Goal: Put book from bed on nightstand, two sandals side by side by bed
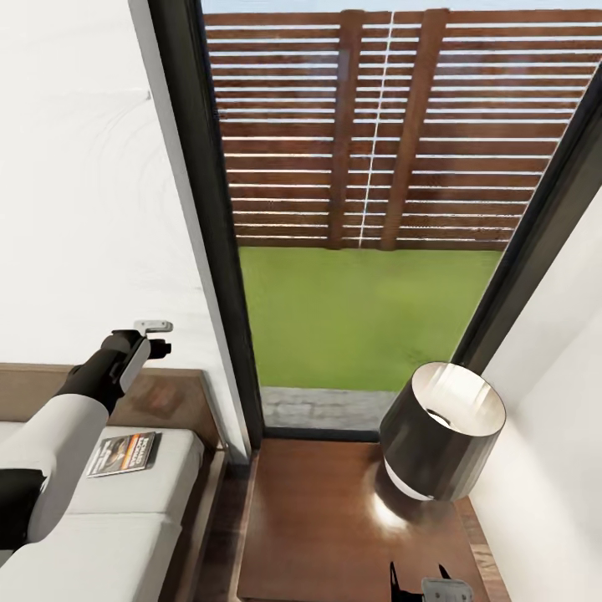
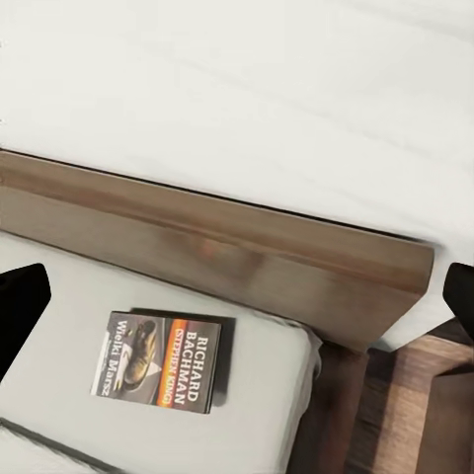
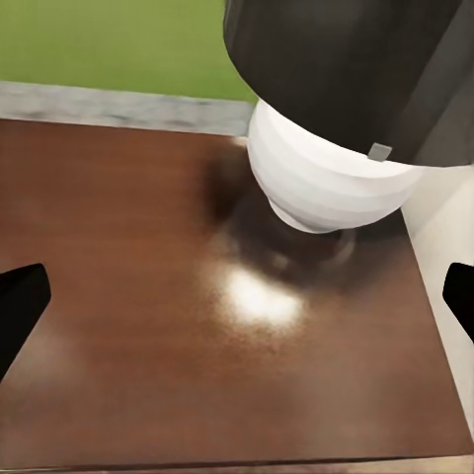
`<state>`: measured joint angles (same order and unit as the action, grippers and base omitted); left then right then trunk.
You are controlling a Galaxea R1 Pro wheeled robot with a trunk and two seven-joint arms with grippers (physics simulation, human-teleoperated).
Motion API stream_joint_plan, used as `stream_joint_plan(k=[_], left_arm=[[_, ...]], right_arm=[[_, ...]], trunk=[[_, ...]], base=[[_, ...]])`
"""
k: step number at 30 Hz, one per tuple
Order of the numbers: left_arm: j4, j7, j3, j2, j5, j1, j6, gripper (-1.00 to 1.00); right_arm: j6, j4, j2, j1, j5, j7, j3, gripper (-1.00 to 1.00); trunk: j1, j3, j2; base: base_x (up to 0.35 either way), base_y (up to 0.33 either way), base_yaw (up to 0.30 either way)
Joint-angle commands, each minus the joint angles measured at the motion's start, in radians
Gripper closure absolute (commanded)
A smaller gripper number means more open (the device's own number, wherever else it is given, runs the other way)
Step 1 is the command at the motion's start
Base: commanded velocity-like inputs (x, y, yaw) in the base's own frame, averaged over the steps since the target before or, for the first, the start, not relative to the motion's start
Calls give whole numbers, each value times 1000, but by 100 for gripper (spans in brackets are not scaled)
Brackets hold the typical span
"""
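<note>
The book (image 1: 124,453) lies flat on the pale mattress of the bed (image 1: 159,493), near the headboard (image 1: 167,393) and the bed's right edge. In the left wrist view the book (image 2: 163,360) shows its orange and black cover. My left gripper (image 1: 154,336) hovers open above the headboard, well above the book, with nothing between its fingers (image 2: 22,308). The dark glossy nightstand (image 1: 326,518) stands right of the bed. My right gripper (image 1: 426,589) is open just over its front edge, its fingertips (image 3: 20,306) empty. The sandals are out of view.
A lamp (image 1: 443,431) with a dark shade and a white base stands at the back right of the nightstand top. Behind it is a tall dark-framed window (image 1: 209,209) onto grass and a slatted wooden fence. White walls close in on both sides.
</note>
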<state>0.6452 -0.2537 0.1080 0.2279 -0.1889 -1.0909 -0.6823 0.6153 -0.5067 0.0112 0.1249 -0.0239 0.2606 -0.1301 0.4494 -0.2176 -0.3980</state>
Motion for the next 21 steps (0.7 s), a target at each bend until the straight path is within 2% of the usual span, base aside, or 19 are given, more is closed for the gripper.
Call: stream_joint_plan(k=[1, 7, 11, 21], left_arm=[[1, -9, 7, 2, -11, -1, -4, -100], [-5, -10, 7, 4, -10, 1, -3, -100], [-10, -7, 7, 48, -20, 2, -3, -100], [-81, 14, 5, 93, -21, 1, 10, -100]], right_arm=[[1, 0, 0, 1, -2, 9, -5, -100], [1, 0, 0, 1, -2, 9, -5, -100], [1, 0, 0, 1, -3, 9, -5, -100], [2, -1, 0, 1, -4, 9, -5, -100]], trunk=[[1, -2, -2], [4, -5, -9], [20, -18, -37], [58, -49, -107]], base=[[1, 0, 0], [0, 0, 0], [0, 0, 0], [0, 0, 0]])
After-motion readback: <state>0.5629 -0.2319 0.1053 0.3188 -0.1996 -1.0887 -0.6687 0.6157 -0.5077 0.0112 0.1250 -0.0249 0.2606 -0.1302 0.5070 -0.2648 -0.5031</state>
